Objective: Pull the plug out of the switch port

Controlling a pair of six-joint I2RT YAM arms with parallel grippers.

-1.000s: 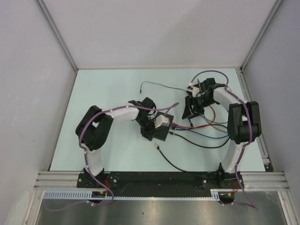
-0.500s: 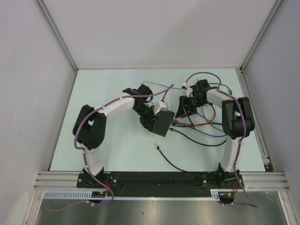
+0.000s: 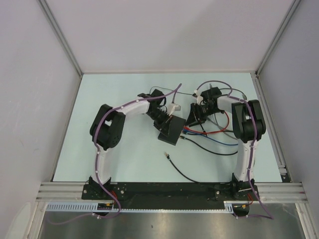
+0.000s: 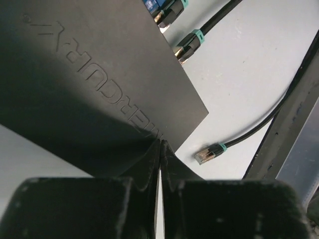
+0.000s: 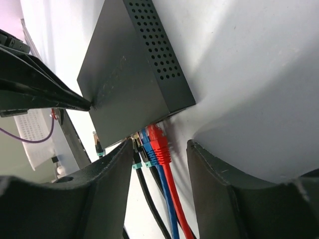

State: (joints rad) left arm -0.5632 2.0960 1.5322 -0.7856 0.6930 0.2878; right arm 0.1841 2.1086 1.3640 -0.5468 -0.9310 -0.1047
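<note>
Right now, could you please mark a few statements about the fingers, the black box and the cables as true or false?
1. The left fingers are shut, tips resting on the flat matte-black rectangular box. True.
2. The red plastic plug has been pulled out of the box. False: it sits in its port on the box's edge.
3. The right fingers are open, with the red plug between them in the right wrist view. True.
4. The loose black cable's teal-collared plug lies on top of the box. False: it lies on the pale table beside the box.
</note>
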